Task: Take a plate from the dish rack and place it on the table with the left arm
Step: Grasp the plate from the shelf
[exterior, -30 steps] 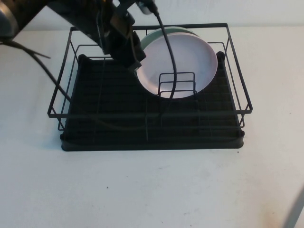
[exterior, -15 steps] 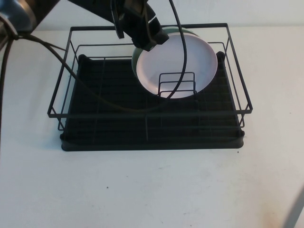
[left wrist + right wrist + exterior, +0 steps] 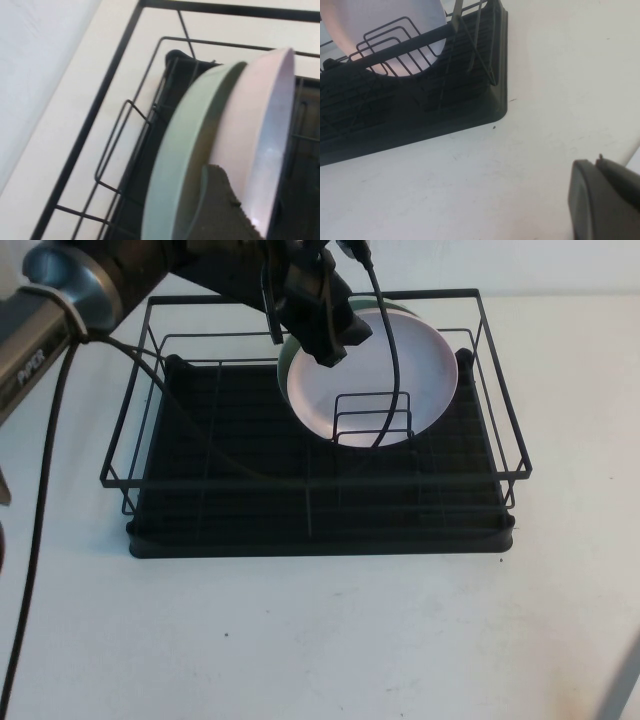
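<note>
The pale pink plate (image 3: 380,375) stands on edge at the back right of the black wire dish rack (image 3: 200,480), leaning on a teal-green plate (image 3: 284,358) behind it. My left gripper (image 3: 330,338) is open and hangs over the pink plate's upper left rim. In the left wrist view one finger (image 3: 215,205) sits between the teal-green plate (image 3: 185,145) and the pink plate (image 3: 255,115); the other finger is hidden. My right gripper (image 3: 598,163) is shut and empty over the white table (image 3: 470,185), off the rack's front right corner.
A small inner wire divider (image 3: 372,420) stands in front of the pink plate's lower edge. The left arm's black cable (image 3: 395,350) hangs across the plate's face. Open white table (image 3: 320,640) lies in front of the rack. The right arm (image 3: 625,680) shows at the lower right edge.
My left gripper has moved right and toward the back of the rack, from beside the plates' left edge to over the pink plate's upper left rim. The plates have not moved.
</note>
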Robot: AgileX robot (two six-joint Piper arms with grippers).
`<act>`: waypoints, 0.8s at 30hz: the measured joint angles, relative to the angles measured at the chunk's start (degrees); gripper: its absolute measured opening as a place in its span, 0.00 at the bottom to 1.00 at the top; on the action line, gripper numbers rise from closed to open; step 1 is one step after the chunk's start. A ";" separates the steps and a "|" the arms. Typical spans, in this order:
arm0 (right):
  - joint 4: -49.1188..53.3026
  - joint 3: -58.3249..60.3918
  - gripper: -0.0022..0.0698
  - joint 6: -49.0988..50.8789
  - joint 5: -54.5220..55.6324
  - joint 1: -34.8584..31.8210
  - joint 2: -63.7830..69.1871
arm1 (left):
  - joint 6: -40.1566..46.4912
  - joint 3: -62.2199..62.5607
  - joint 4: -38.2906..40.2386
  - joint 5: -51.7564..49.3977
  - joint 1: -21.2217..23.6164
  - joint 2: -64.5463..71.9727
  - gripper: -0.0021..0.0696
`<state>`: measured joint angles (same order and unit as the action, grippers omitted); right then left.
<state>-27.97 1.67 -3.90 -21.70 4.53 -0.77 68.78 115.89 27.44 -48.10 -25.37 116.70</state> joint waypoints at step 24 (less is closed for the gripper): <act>0.00 0.00 0.00 0.00 0.00 0.00 0.00 | 0.56 0.00 1.91 6.17 0.00 5.27 0.52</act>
<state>-27.97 1.67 -3.90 -21.70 4.53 -0.77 69.34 115.89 29.35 -41.92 -25.37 121.97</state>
